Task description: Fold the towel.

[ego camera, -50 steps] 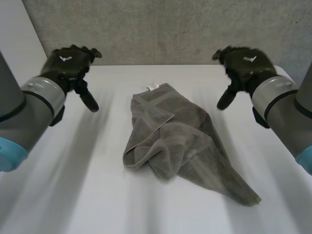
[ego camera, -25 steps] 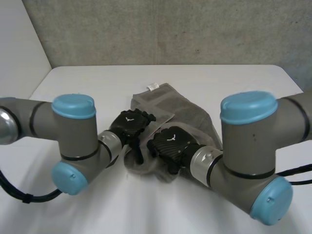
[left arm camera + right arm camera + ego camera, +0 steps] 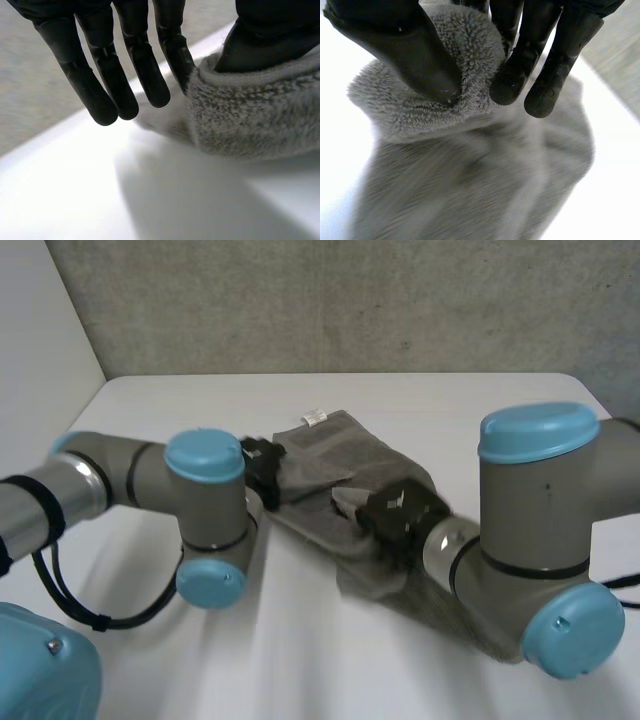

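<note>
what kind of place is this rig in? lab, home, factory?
Most likely a lab test bench: a plain white table, a grey concrete-looking wall behind it, and the robot's left arm and right arm on a single grey towel.

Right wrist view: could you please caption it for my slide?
Right robot hand pinching a fold of grey towel between thumb and fingers.
</note>
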Robot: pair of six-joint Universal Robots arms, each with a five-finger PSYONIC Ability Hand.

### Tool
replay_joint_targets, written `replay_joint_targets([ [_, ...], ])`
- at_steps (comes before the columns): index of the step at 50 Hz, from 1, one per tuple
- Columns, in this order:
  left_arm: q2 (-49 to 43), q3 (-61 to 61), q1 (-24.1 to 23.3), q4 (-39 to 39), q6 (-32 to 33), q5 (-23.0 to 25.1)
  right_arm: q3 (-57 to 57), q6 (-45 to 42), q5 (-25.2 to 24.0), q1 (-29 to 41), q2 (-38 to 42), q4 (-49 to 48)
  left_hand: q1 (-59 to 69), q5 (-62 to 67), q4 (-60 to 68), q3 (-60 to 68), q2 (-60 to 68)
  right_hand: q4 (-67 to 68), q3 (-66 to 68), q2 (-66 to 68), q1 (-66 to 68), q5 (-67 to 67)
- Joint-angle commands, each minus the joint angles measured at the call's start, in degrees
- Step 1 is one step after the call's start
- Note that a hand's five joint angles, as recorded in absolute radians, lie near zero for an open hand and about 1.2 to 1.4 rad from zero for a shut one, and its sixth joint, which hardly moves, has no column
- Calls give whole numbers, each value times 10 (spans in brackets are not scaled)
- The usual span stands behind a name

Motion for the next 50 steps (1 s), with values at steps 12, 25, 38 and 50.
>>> replay_joint_targets([
  [12, 262, 3, 93, 69, -357, -54, -5, 89, 75, -10, -205, -624, 25, 28, 25, 16, 26, 35, 34, 57, 55, 41],
  [25, 339, -255, 97, 116, -374, -38, -57, 28, -45, -2, -93, -136, 25, 28, 25, 16, 26, 35, 34, 57, 55, 41],
  [38, 370, -523, 101, 118, -300, -36, 75, -112, -41, -14, -79, -24, -48, -45, -48, -57, -47, 35, 34, 57, 55, 41],
  [50, 440, -539, 103, 119, -208, -32, 139, -104, -36, -25, -89, -65, -592, -589, -592, -601, -591, 35, 34, 57, 55, 41],
])
